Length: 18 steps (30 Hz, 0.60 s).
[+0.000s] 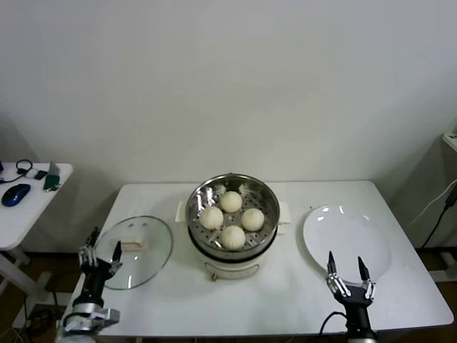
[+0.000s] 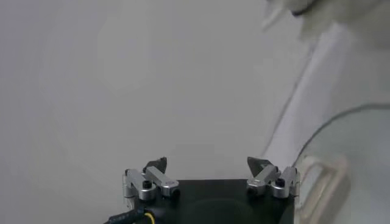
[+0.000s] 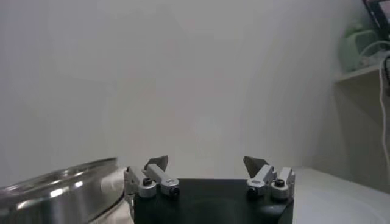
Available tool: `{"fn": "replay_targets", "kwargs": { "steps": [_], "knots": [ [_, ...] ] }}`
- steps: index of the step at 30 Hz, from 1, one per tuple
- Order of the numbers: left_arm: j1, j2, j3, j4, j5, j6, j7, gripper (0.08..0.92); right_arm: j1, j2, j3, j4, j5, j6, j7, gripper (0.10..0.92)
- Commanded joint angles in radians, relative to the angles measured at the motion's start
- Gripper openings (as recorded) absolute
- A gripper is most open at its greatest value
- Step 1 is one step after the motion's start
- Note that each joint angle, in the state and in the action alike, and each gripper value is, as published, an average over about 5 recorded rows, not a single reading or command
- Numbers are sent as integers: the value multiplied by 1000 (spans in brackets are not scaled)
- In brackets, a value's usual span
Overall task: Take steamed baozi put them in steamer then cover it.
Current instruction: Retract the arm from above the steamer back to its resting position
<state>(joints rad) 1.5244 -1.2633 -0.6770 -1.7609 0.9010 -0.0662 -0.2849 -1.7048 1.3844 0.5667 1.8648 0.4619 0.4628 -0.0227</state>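
cover (image 1: 133,251) lies just ahead-right of the wide-open, empty left gripper (image 1: 101,254), handle probably crosswise; right gripper (image 1: 348,274) open, farther.

Layout: steamer (image 1: 232,214) at centre of the table (image 1: 285,307), lid (image 1: 134,251) to its left, plate (image 1: 347,239) to its right.
Four buns (image 1: 231,218) sit inside the steamer on its tray: one at the back, one left, one right, one at the front. The lid lies flat on the table, just beside the steamer. The left gripper (image 1: 101,251) stands at the table's front left edge, by the lid's outer rim. The right gripper (image 1: 349,274) stands at the front, at the plate's near edge. A side table (image 1: 28,214) sits further left, apart.
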Motion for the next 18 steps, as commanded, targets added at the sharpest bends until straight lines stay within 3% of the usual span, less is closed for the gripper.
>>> {"fn": "replay_targets", "kwargs": {
  "steps": [1, 7, 18],
  "knots": [
    [-120, -32, 13, 256, 371, -56, -135, 823, -44, 18, -16, -24, -19, 43, 10, 823],
    [-160, -37, 16, 347, 410, -55, -133, 823, -41, 16, -13, -32, -24, 41, 15, 823],
    [-217, -10, 29, 399, 383, -27, -102, 823, -44, 14, -17, -28, -35, 38, 13, 823]
  ]
}}
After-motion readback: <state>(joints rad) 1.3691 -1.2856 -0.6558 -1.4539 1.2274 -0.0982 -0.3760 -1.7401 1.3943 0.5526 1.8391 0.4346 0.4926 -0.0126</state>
